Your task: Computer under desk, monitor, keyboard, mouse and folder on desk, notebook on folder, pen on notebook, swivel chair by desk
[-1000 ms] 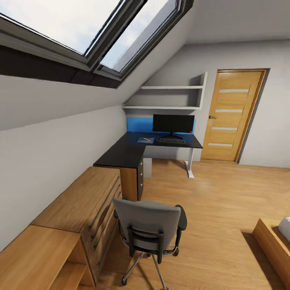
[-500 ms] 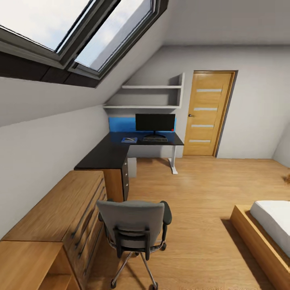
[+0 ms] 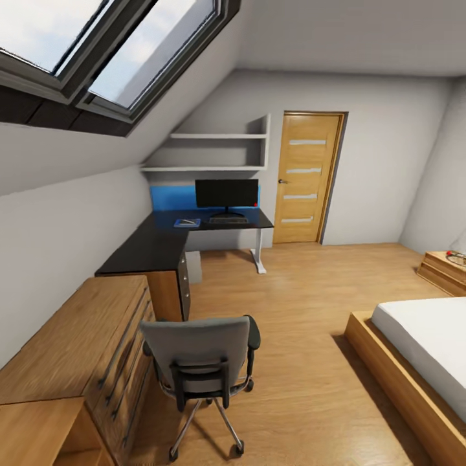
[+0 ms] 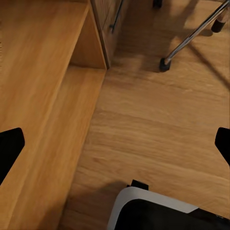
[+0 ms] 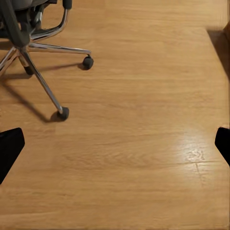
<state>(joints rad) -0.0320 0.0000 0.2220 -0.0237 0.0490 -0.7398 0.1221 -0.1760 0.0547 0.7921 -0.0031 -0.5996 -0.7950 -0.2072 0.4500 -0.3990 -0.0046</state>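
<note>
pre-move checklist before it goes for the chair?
1. Swivel chair next to desk: not ok, it stands apart from the desk, beside the wooden dresser.
2. Monitor on desk: ok.
3. Keyboard by monitor: ok.
4. Blue folder on desk: ok; what lies on it is too small to tell.
5. Left pincer free: ok, open over bare floor.
6. Right pincer free: ok, open, with the chair's castors ahead.
</note>
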